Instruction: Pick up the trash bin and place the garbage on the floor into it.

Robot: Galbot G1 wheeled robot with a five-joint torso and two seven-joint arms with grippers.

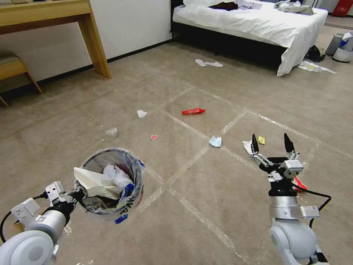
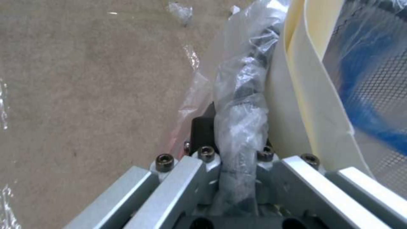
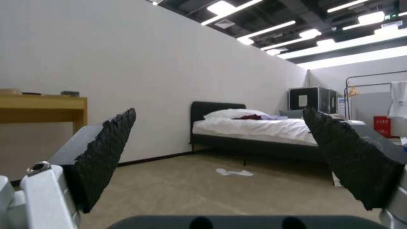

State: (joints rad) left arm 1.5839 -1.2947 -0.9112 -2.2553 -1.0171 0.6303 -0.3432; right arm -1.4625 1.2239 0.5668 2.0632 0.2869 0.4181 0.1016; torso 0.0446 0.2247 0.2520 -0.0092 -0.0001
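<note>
The trash bin (image 1: 110, 180), dark mesh lined with a clear bag with blue marks, hangs tilted above the floor (image 1: 206, 206) at lower left. It holds white paper and a crumpled plastic bag. My left gripper (image 1: 75, 195) is shut on its near rim; the left wrist view shows the bag-wrapped rim (image 2: 241, 127) pinched in the left gripper (image 2: 235, 149). My right gripper (image 1: 271, 141) is open, pointing forward over a white paper (image 1: 247, 146) and a yellow wrapper (image 1: 261, 140). Garbage lies ahead: a blue mask (image 1: 215, 141), a red wrapper (image 1: 193, 111), a white tissue (image 1: 142, 113). The right gripper (image 3: 220, 159) holds nothing.
A wooden desk (image 1: 95, 40) and a chair (image 1: 14, 68) stand at the far left. A bed (image 1: 257, 22) is at the back right, white slippers (image 1: 209, 63) before it. A larger grey bin (image 1: 343, 48) and loose papers (image 1: 314, 67) sit at the far right.
</note>
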